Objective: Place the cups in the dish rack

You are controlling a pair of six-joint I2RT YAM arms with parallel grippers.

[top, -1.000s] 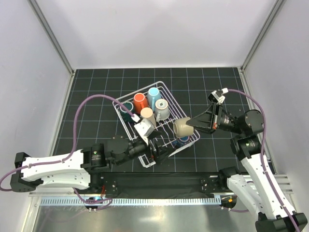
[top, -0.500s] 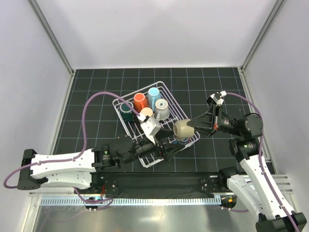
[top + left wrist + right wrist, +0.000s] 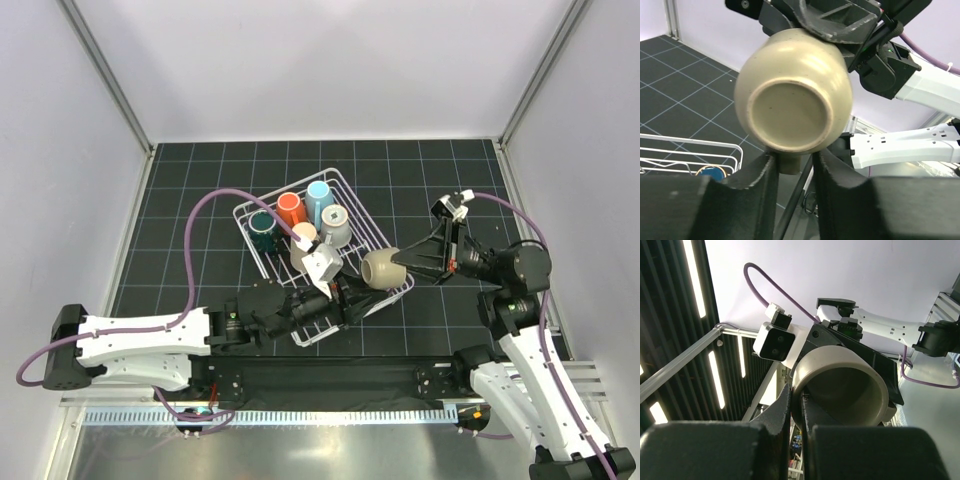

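Note:
An olive-beige cup (image 3: 380,268) hangs on its side in the air over the right corner of the white wire dish rack (image 3: 243,214). My right gripper (image 3: 399,263) is shut on its rim, one finger inside the cup (image 3: 840,385) and one outside. My left gripper (image 3: 794,161) reaches up from below, its fingers on either side of the cup's small handle (image 3: 789,165). The left finger touches the handle; a gap shows at the right finger. Orange (image 3: 290,208), light blue (image 3: 318,194), grey-white (image 3: 335,225), dark teal (image 3: 263,228) and beige (image 3: 304,239) cups stand in the rack.
The left arm (image 3: 150,340) lies low across the rack's near corner, its purple cable (image 3: 205,215) arching over the rack's left side. A navy cup (image 3: 710,172) shows inside the rack wire (image 3: 690,145) below the held cup. White walls enclose the black gridded table (image 3: 190,180).
My left gripper has moved right and up to the held cup, and its jaws have narrowed from wide open to either side of the handle. The right gripper has shifted slightly with the cup.

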